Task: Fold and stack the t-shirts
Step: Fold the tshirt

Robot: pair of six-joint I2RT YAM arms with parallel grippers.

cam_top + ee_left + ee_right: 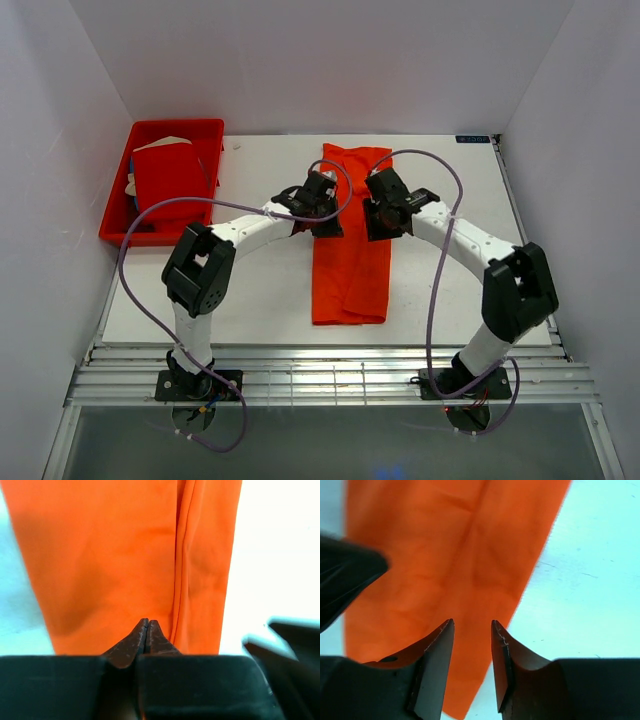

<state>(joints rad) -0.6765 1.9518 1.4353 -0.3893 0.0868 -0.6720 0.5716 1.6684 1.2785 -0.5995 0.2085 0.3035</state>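
While the red shirt (pixel 170 175) is sitting folded in the tray (pixel 113 222) at the far-left corner, the orange shirt (pixel 350 265) is lying mid-table as a half-folded strip, left gripper (pixel 147 628) hovering clenched on nothing, right gripper (pixel 472 630) hanging spread open.

The left claw (pixel 146 630) has its two dark tips pressed together over the orange shirt (pixel 100 555). The shirt lies as a long strip with a lengthwise crease, with white bench (pixel 280 540) showing on both sides. A blurred dark shape (pixel 292 645) intrudes at the right.
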